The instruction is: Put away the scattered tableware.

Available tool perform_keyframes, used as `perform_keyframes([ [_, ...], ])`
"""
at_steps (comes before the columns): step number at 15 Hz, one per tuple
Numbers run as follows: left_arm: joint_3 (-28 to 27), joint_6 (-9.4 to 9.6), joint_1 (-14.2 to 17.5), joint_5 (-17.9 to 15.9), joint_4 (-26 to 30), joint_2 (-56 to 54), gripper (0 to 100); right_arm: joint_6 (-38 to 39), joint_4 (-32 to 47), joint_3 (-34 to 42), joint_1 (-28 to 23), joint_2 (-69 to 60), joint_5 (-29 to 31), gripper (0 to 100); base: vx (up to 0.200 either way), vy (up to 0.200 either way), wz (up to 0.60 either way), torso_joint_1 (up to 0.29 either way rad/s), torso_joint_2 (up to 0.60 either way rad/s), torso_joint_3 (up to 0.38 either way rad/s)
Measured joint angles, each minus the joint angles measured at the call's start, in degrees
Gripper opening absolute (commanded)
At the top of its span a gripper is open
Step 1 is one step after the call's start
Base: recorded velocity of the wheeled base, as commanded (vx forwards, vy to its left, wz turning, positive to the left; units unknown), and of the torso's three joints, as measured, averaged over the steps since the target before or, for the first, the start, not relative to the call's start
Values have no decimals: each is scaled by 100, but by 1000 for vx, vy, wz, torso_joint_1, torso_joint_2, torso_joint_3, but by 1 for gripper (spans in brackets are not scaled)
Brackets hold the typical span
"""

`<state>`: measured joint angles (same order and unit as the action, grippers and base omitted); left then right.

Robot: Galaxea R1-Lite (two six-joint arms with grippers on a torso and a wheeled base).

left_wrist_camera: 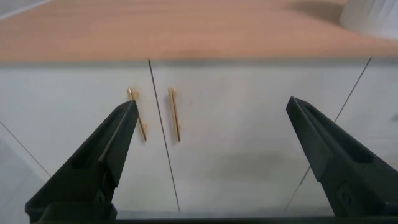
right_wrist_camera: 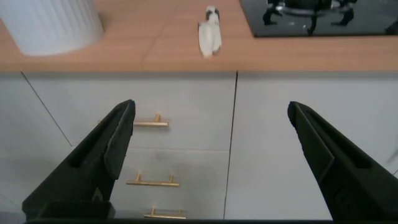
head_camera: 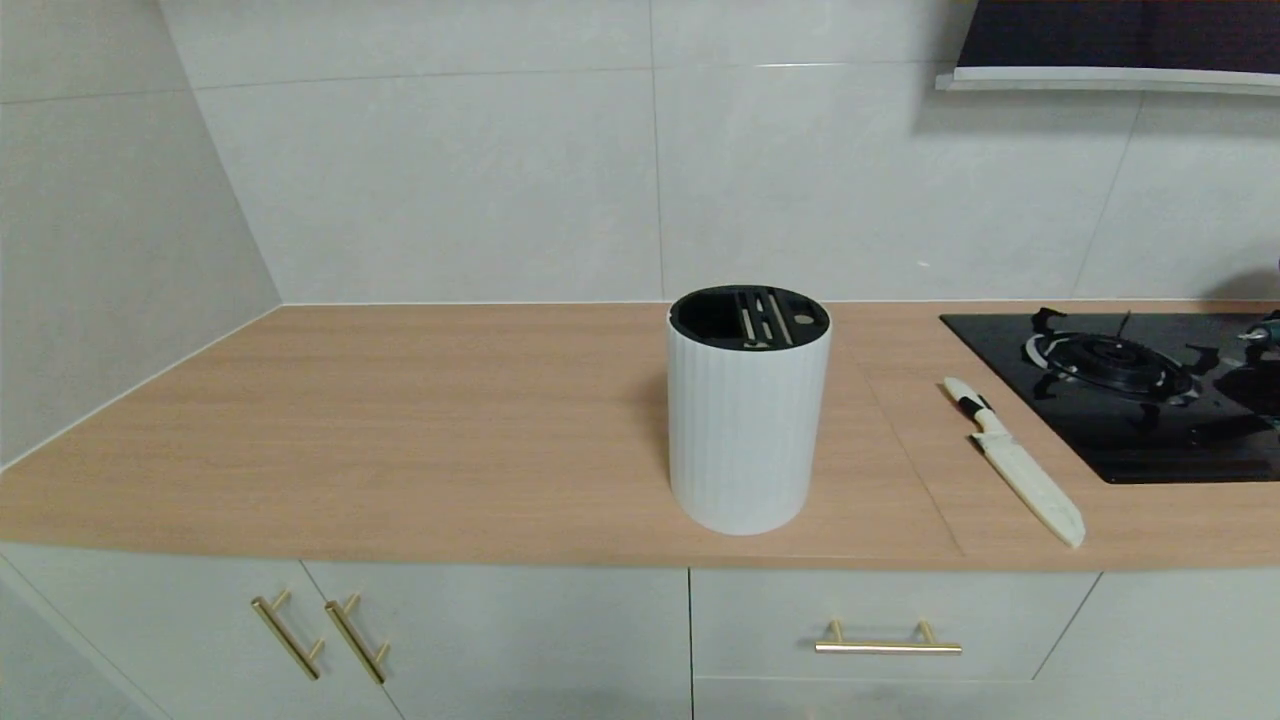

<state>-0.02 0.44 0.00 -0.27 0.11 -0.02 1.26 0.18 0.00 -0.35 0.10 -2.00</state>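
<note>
Flat on the counter (head_camera: pixel 450 430), right of the ribbed holder (head_camera: pixel 748 420): the white knife (head_camera: pixel 1012 460). Left hand (left_wrist_camera: pixel 211 102) and right hand (right_wrist_camera: pixel 210 104) wide open, empty, lower than the holder. Risk of slipping when pinched flat, blade probably thin. From the head, slots in the holder top; from the right wrist, drawer handles (right_wrist_camera: pixel 151 123) below the holder.

Was a home kitchen. Had a black gas hob (head_camera: pixel 1120 385) set into a wood-look countertop (head_camera: pixel 400 430), a range hood (head_camera: pixel 1110 40) above it, pale wall tiles (head_camera: pixel 450 180) behind, and white cabinets (head_camera: pixel 500 640) with brass bar handles (head_camera: pixel 888 645) below. Held a ribbed white knife block (head_camera: pixel 745 430) too.
</note>
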Motion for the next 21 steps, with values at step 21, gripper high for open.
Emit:
perform_keyframes([
  [21, 2, 0, 0, 2, -1, 0, 100, -2, 0, 0, 0, 0, 0, 100, 0, 0, 0, 196, -423, -224],
])
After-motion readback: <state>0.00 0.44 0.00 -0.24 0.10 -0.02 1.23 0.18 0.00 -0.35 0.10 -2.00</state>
